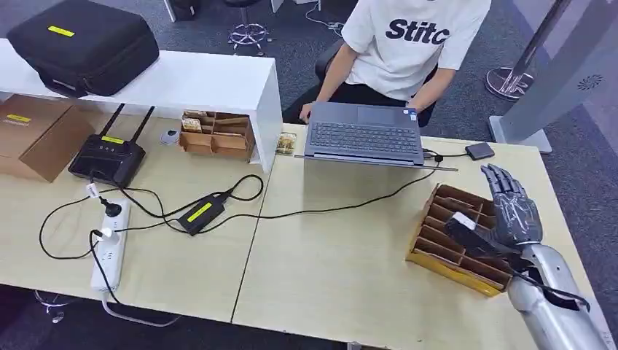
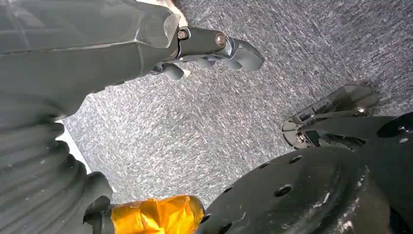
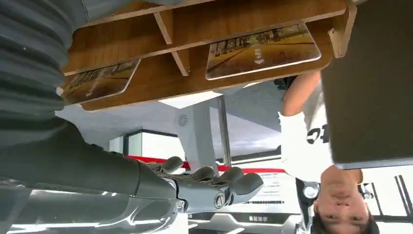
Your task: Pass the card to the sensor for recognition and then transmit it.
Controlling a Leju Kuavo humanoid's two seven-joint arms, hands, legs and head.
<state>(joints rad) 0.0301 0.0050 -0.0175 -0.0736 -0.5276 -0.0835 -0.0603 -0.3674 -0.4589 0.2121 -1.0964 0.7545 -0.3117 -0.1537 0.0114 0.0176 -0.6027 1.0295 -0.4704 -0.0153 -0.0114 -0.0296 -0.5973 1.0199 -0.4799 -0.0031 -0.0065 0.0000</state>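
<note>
1. Right hand hovered over the slotted wooden card rack at the right end of the surface, palm turned toward the rack, fingers extended and spread, pinching nothing. My read: it was lined up to reach into a slot, grasp not yet made.
2. Something pale showed over the rack beside the thumb (the white end of the wrist-camera mount).
3. Right wrist view looked into the rack: one card with a yellowish printed picture lay flat in one compartment, a second card lay in the neighbouring one, a wooden divider between them. Fingers sat apart from both.
4. So the task's card was in the rack, untouched.
5. Small dark box sat just right of the laptop, cabled, near the rack; likely the sensor, put there so the swipe is a short reach.
6. Person sat behind the laptop, across the surface, presumably to take the card.
7. Left hand hung down over grey carpet, fingers open, holding nothing. Judged idle.
8. Second wooden organiser sat under the white shelf with small items in its compartments (too small to identify). Router and power strip were off to the left, well apart from the work.
</note>
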